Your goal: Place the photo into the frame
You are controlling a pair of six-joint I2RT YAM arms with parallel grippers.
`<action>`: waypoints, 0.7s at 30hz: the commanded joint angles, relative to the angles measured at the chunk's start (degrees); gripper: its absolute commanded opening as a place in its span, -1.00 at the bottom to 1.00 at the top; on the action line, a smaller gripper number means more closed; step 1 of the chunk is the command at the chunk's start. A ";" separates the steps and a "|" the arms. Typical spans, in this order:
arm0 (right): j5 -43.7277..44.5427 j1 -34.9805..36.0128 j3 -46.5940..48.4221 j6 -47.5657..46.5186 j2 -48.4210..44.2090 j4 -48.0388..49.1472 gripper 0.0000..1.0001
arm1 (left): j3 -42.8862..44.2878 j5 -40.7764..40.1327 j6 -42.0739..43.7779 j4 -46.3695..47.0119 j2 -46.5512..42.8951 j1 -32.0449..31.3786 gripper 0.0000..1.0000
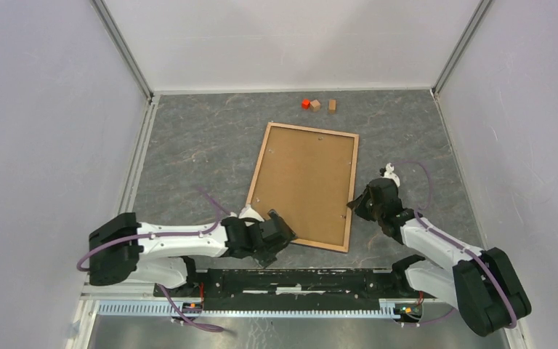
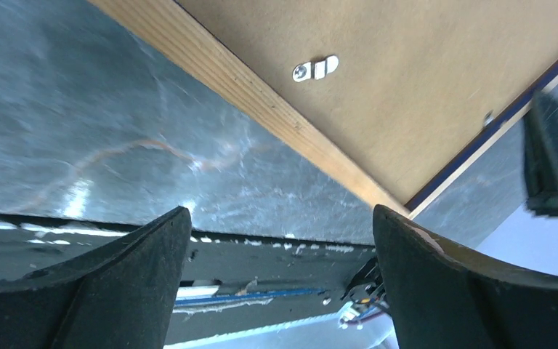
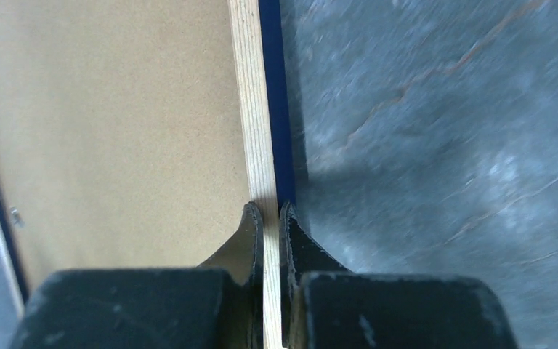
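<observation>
Presently flat on the tabletop (image 1: pixel 203 145), wood side up, with a brown board (image 1: pixel 305 185) filling it: frame (image 3: pixel 253 109). No sight of the photo, perhaps under the board, cannot tell. Likely to twist or slip if raised by one thin rail alone. Might also shed the board on tilting, or scrape across the tabletop. Clamped fully shut on the frame's right rail, close to its near corner: right pincer (image 3: pixel 270 214). Spread as wide as can be, just beside the near-left corner, gripping nothing: left pincer (image 2: pixel 280 211).
</observation>
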 commanded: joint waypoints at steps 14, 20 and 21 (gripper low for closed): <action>9.33 17.21 -1.97 33.06 -0.86 -0.14 -1.00 | -2.80 2.66 3.04 0.22 -3.71 13.72 0.45; 12.49 20.35 2.17 29.26 -0.96 -2.87 -0.46 | -4.72 4.71 5.98 6.40 1.11 17.22 0.35; 13.43 20.33 2.42 27.36 -1.65 -3.45 -0.25 | -4.19 5.04 7.61 6.01 2.10 18.36 0.31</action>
